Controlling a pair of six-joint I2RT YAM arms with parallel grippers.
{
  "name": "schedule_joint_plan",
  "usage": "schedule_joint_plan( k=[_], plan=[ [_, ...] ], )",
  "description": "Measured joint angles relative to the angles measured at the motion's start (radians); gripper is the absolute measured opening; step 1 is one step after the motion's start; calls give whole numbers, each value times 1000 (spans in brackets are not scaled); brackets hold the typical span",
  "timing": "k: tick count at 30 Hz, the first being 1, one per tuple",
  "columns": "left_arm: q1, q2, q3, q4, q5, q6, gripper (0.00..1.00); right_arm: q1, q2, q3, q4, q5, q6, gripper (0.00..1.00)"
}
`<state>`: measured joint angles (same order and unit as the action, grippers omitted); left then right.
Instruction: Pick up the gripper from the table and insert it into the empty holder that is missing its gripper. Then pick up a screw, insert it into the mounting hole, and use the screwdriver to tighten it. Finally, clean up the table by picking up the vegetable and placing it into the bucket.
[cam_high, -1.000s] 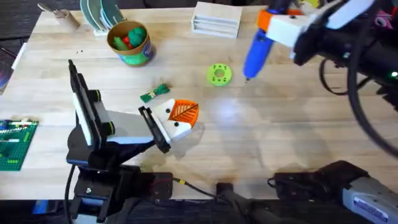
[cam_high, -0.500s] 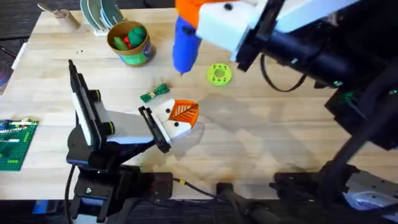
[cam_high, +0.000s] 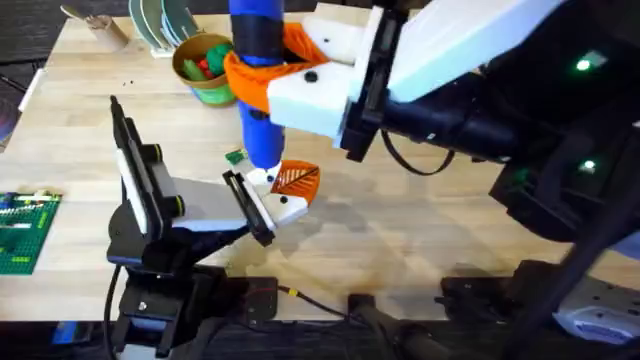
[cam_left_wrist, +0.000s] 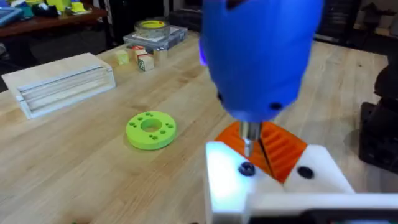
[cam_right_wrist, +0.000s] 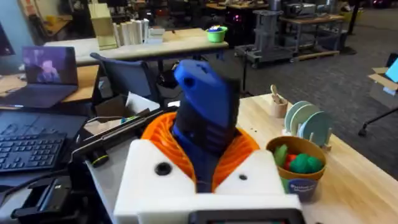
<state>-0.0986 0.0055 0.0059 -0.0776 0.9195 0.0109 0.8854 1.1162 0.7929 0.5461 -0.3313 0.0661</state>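
1. The step in hand looks like tightening the screw. The right gripper (cam_high: 262, 85) reaches across from the right, its orange-padded fingers clenched around the blue screwdriver (cam_high: 258, 90), which hangs upright with its bit pointing down.
2. In the left wrist view the thin metal bit hangs just above, or barely touching, a dark screw (cam_left_wrist: 247, 168) seated in the white holder (cam_left_wrist: 267, 186). Whether bit and screw head are engaged cannot be told.
3. The holder lies near the middle of the table, at the tip of the left arm. The orange ribbed gripper (cam_high: 295, 179) is already seated in it. Whether the left arm's own fingers are open or closed on it cannot be told.
4. The next move, as a judgement, calls for a small straight descent to seat the bit squarely in the screw head, then spinning it while the mount is kept steady. A tilted bit could slip off the head.
5. The cleanup step appears undone. The green vegetable (cam_high: 236, 156) lies on the table just left of the screwdriver's lower end. The bucket (cam_high: 205, 68), yellow-rimmed with a green band, stands at the far left, with red and green toys inside.
6. A bright green ring-shaped disc (cam_left_wrist: 151, 129) lies on the table beyond the holder, and a green brick plate (cam_high: 22, 230) sits at the near left edge.
7. The bucket's band carries a small label in the right wrist view, too small to read. No other brand or writing can be made out.
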Motion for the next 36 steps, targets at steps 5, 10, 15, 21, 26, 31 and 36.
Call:
schedule_joint_plan(
  k=[5, 10, 15, 21, 26, 31, 36],
  plan=[
    [0, 0, 0, 0, 0, 0, 10, 6, 5, 0, 0, 0, 1, 98],
    [0, 0, 0, 0, 0, 0, 10, 7, 5, 0, -1, 0, -2, 95],
    [0, 0, 0, 0, 0, 0, 10, 7, 5, 0, -9, 0, -6, 92],
    [0, 0, 0, 0, 0, 0, 10, 7, 5, 0, -32, 0, -7, 88],
    [0, 0, 0, 0, 0, 0, 10, 7, 23, 0, -30, 0, -7, 85],
    [0, 0, 0, 0, 0, -1, 10, 7, 42, 0, -9, 1, -7, 80],
    [0, 0, 0, 0, 0, -1, 10, 7, 43, 0, -7, 1, -8, 77]
  ],
)
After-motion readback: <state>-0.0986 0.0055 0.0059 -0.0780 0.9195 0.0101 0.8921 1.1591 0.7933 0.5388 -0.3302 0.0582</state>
